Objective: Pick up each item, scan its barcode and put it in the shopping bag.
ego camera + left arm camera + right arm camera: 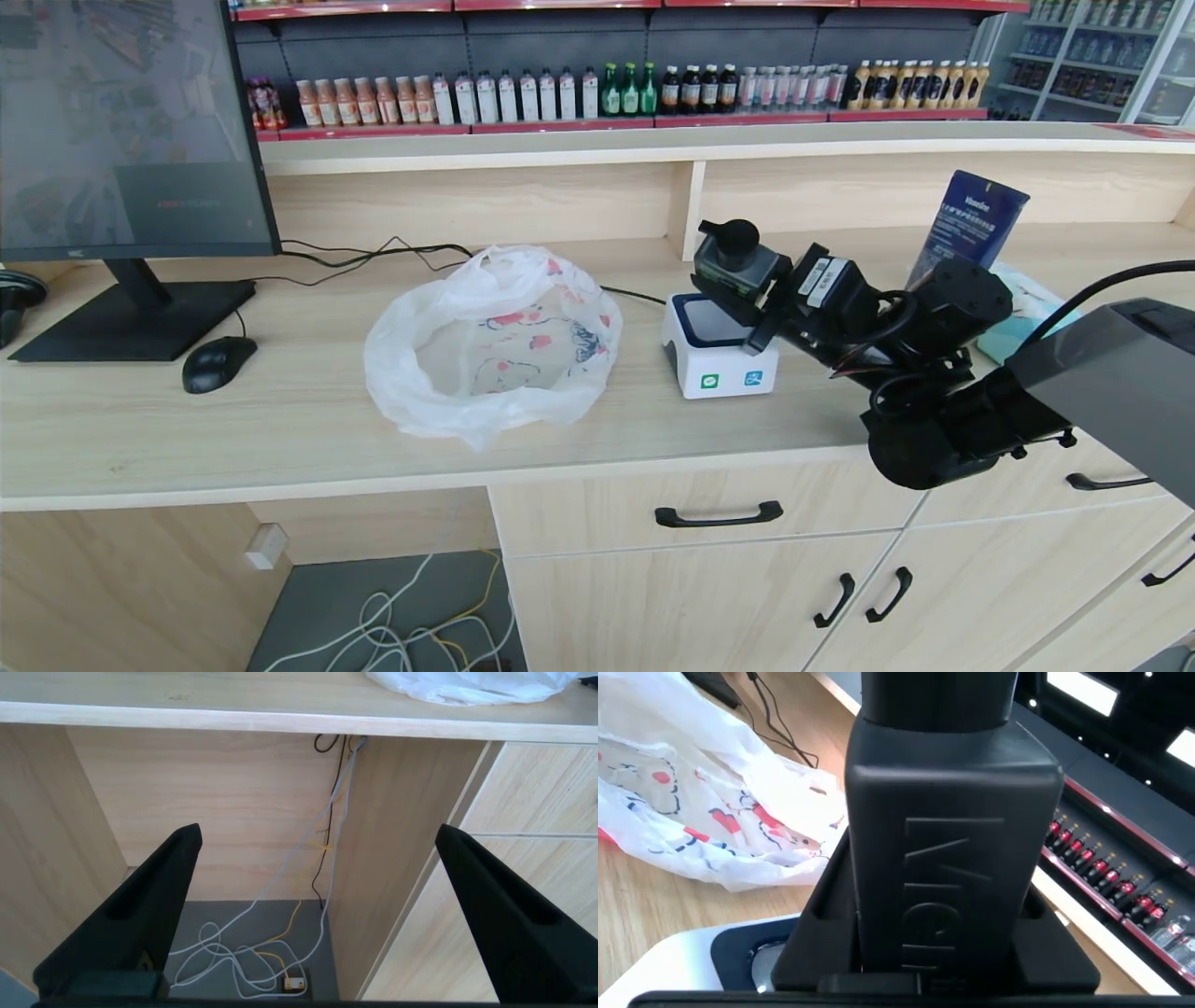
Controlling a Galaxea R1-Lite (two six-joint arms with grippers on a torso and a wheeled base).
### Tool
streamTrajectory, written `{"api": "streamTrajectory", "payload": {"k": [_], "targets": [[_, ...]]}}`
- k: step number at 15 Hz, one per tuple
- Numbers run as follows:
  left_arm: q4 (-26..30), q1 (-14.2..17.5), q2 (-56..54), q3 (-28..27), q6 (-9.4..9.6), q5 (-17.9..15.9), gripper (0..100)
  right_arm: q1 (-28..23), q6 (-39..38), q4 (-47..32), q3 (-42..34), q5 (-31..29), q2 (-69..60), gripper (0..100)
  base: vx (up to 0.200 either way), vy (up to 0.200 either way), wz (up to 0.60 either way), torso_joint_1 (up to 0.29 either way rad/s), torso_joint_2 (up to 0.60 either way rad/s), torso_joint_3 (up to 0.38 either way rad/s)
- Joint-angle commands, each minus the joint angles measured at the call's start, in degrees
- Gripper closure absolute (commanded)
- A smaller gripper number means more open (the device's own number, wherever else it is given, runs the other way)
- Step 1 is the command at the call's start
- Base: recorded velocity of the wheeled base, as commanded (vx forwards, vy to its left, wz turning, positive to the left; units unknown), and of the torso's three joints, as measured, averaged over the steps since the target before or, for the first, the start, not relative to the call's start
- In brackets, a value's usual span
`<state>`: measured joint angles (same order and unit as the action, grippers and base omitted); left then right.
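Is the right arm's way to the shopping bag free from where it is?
Probably yes: the right claw holds the dark bottle above the scanner, and the shopping bag lies open just beside it, with nothing standing between.

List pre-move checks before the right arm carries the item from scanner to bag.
1. Grasp: dark bottle clamped in the right gripper. Ok.
2. Scan position: the bottle hangs over the scanner. Ok.
3. Barcode facing the scanner window: cannot tell.
4. Scan registered: cannot tell.
5. Shopping bag mouth open and facing up on the counter, beside the scanner. Ok.
6. Left gripper open, down below the counter edge, out of the likely path. Ok.
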<state>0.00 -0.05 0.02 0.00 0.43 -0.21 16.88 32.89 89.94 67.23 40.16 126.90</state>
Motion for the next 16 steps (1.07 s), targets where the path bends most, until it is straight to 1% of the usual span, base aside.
{"api": "streamTrajectory", "payload": {"k": [1, 8, 16], "targets": [[0.0, 0.0, 0.0, 0.0, 0.1, 0.0, 0, -0.3, 0.1, 0.1, 0.7, 0.0, 0.8, 100, 0.0, 0.0, 0.0, 0.0, 0.0, 0.0], [0.1, 0.0, 0.0, 0.0, 0.01, 0.0, 0, -0.3, 0.2, 0.1, 1.9, 0.0, 2.0, 100, 0.0, 0.0, 0.0, 0.0, 0.0, 0.0], [0.0, 0.0, 0.0, 0.0, 0.01, 0.0, 0, -0.3, 0.2, 0.1, 1.9, -0.1, -0.1, 100, 0.0, 0.0, 0.0, 0.0, 0.0, 0.0]]}}
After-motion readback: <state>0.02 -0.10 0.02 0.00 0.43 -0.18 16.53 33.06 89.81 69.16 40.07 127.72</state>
